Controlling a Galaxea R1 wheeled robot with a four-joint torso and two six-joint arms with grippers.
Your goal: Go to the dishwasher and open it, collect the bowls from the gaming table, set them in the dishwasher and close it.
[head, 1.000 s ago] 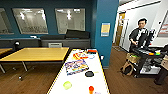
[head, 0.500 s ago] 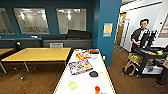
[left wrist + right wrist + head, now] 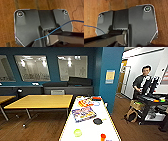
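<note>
Wooden floor passes under both wrists; no dishwasher or bowls seen, so the task looks barely begun; jaws' state I cannot tell.

I see long white table ahead, with colourful box, black bowl, green bowl, orange cup. Wooden table left. Person at black cart right.

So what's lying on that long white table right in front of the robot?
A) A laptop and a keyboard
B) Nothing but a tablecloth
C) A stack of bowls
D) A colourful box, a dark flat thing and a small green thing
D: in the head view the white table carries a colourful box, a dark flat thing and a small green thing.
</note>
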